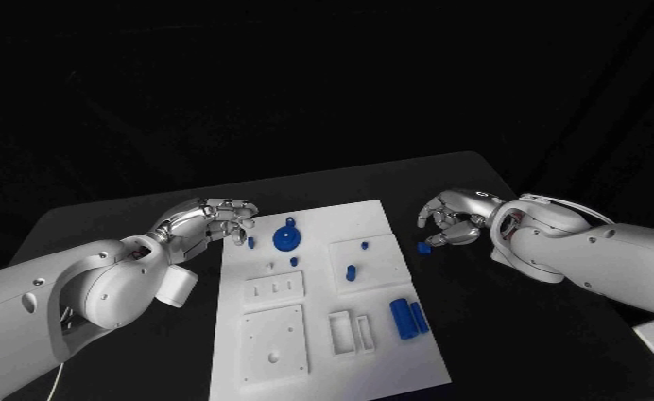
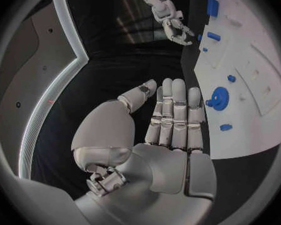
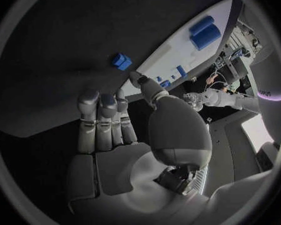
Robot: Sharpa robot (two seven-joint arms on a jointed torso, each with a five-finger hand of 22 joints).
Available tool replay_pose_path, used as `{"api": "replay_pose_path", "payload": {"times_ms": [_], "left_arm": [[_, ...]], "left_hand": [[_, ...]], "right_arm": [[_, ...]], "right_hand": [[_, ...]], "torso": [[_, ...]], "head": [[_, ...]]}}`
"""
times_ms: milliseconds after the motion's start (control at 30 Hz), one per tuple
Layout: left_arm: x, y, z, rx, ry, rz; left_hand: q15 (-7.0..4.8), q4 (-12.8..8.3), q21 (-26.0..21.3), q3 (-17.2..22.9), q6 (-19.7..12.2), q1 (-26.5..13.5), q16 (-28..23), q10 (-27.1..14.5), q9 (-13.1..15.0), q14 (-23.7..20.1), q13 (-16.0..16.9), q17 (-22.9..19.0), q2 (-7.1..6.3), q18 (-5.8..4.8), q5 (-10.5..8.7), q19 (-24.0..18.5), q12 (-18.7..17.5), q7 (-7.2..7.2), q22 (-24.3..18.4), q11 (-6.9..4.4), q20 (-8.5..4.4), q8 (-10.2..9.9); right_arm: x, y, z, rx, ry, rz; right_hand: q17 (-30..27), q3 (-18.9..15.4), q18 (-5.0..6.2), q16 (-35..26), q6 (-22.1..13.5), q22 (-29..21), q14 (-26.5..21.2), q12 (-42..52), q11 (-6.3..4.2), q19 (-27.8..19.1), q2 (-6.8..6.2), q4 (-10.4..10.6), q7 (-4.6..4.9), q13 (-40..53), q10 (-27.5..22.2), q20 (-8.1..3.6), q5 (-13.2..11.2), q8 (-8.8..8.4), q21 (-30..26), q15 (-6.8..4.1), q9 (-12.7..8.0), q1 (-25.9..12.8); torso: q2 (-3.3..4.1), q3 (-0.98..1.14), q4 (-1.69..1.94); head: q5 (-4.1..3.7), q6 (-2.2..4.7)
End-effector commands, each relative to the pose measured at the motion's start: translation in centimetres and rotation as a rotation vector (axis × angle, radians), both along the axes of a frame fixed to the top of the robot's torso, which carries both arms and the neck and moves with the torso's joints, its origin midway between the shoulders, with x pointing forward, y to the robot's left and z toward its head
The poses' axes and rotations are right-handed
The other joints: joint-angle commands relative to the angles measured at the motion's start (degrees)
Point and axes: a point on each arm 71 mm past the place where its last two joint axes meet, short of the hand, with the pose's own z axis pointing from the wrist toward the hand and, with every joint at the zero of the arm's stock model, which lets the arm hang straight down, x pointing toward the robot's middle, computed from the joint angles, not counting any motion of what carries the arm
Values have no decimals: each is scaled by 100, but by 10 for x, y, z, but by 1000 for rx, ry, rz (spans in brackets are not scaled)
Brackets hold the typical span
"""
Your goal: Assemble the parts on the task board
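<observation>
Task board (image 1: pixel 307 363) is laid mid-table, a blue gear (image 1: pixel 287 237) at its 11 o'clock. Left hand (image 1: pixel 212 221) and right hand (image 1: pixel 454 217) are held open, empty. A blue block (image 3: pixel 121 61) off the board is resolved in the right wrist view.

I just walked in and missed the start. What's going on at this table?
A two-armed robot is working at a white task board that carries small blue parts. Neither hand holds anything. The left hand hovers open at the board's left edge, near the blue gear. The right hand hangs just off the board's right edge, above a small blue block lying on the black table. Two blue cylinders lie side by side on the board.
</observation>
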Motion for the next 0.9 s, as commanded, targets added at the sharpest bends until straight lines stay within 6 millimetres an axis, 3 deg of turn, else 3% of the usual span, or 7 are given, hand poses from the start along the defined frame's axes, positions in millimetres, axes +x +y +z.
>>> {"api": "replay_pose_path", "payload": {"times_ms": [33,400,633,900], "left_arm": [[0,0,0,4,-6,-2],[0,2,-1,8,-1,0],[0,3,-1,11,1,4],[0,4,-1,13,4,3]], "left_hand": [[38,7,-26,-36,-14,66,-26,28,-9,8,-5,0,4,-55,19,-43,-22,26,-8,2,-324,-7],[47,9,-39,-49,-33,81,-50,30,-27,5,-7,4,-14,-56,17,-49,-48,34,-7,7,-315,-8],[52,13,-46,-57,-49,82,-63,30,-38,4,-7,6,-18,-57,17,-51,-63,40,-7,11,-309,-11],[57,20,-54,-67,-71,78,-76,30,-52,5,-7,11,-17,-59,13,-52,-81,50,-7,15,-304,-15]], "right_arm": [[-2,2,-2,-62,-6,15],[-5,0,-11,-133,-39,-7],[-5,1,-16,-152,-42,-18],[-4,6,-22,-155,-25,-13]], "right_hand": [[-9,-52,580,-24,50,32,-28,0,-25,-10,-62,-3,38,-7,-7,45,-15,13,-26,-17,-4,-17],[-15,-176,580,-39,48,21,-22,-7,-26,1,-132,0,37,-21,0,52,-37,8,-48,-19,-11,-135],[-18,-350,580,-53,59,11,-21,-13,-33,5,-186,-1,30,-31,2,52,-37,13,-73,-26,-11,-280],[-18,-496,580,-61,76,2,-15,-15,-43,13,-148,-5,20,-40,8,39,-56,21,-97,-35,-9,-344]], "torso": [[-1,-2,5],[0,-3,10],[3,-17,8],[2,-14,16]], "head": [[-21,-21],[-62,-67],[-64,-101],[-68,-123]]}}
